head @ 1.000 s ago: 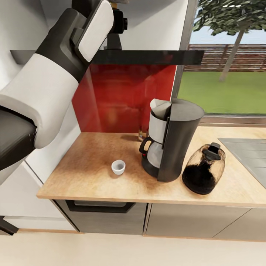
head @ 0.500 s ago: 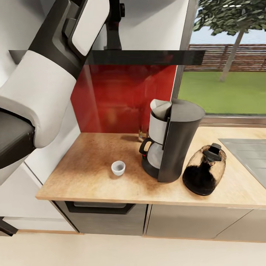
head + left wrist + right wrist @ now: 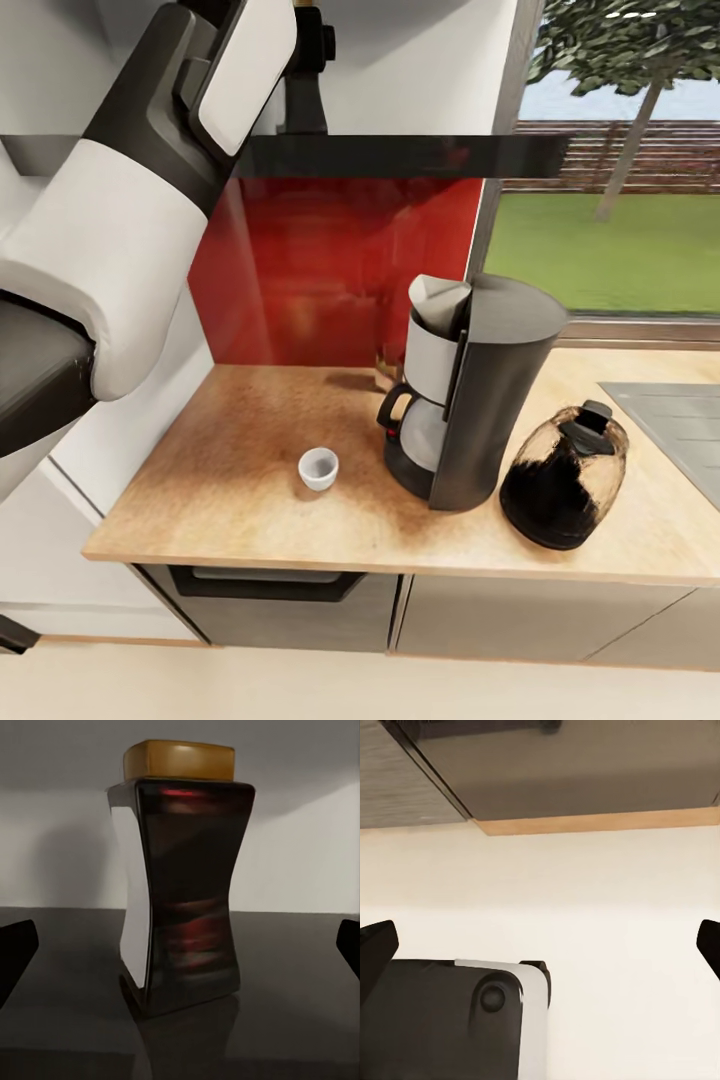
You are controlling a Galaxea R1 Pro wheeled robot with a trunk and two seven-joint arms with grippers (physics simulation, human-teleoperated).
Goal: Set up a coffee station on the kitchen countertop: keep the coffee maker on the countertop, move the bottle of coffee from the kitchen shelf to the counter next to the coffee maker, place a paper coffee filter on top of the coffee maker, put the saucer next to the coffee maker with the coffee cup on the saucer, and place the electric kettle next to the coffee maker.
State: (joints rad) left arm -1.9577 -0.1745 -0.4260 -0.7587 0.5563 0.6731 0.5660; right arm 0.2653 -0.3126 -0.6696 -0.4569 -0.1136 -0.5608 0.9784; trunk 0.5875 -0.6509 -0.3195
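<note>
Bottle of coffee [image 3: 184, 877] stands upright on the dark kitchen shelf [image 3: 285, 967], centred between my left gripper's [image 3: 180, 945] spread fingertips [image 3: 16, 949]; glossy, rigid, likely heavy, so I'd clamp its narrow waist.

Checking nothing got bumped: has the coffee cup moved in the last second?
No. The coffee cup keeps its place beside the coffee maker; the camera shifted.

text: none legible | labels: none | brands: none | numbers: none
</note>
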